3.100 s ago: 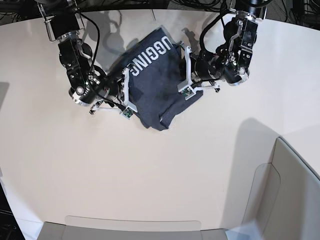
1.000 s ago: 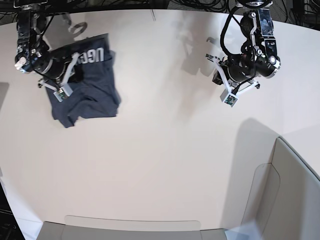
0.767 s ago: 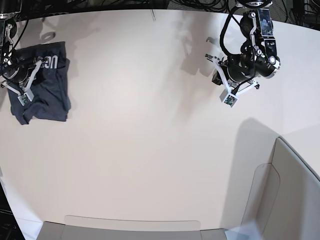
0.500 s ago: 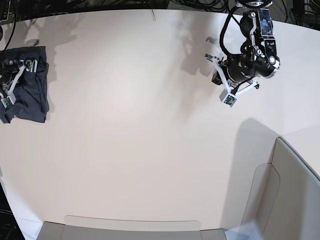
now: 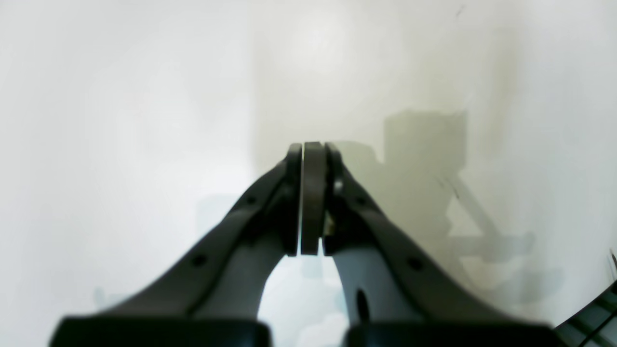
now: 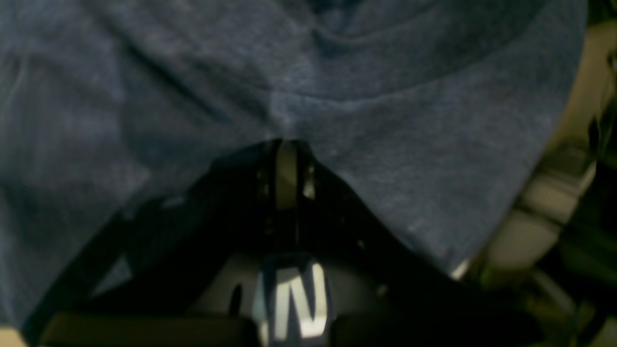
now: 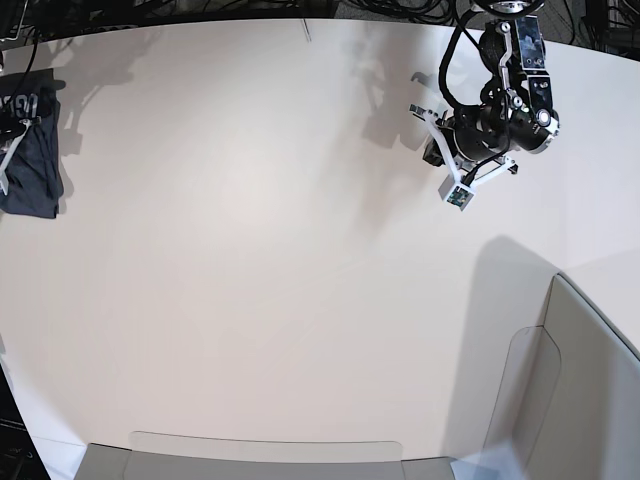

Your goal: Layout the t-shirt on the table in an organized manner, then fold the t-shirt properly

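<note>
Across the large smooth off-white table (image 7: pixel 300 250), almost the whole surface lay bare, because the dark heathered navy-grey cotton t-shirt (image 7: pixel 30 150) had been dragged in about three seconds from the far middle of the tabletop to the extreme edge on the base view's left, where only a folded strip of it with a trace of white lettering showed. That shift looked like the folded shirt being moved aside: the cloth was folded into a compact bundle and close to the rim, perhaps partly over it, and it would likely need no more flattening or folding. The left arm had let the fabric go and stood well apart from it over empty table on the base view's right. Its black left gripper (image 5: pixel 313 202) had both fingers pressed together with nothing between them. The black right gripper (image 6: pixel 284 164) was nearly out of the base view; from its wrist camera the fingers met on a pinched fold of the shirt, blue cloth filling the frame around them.
</note>
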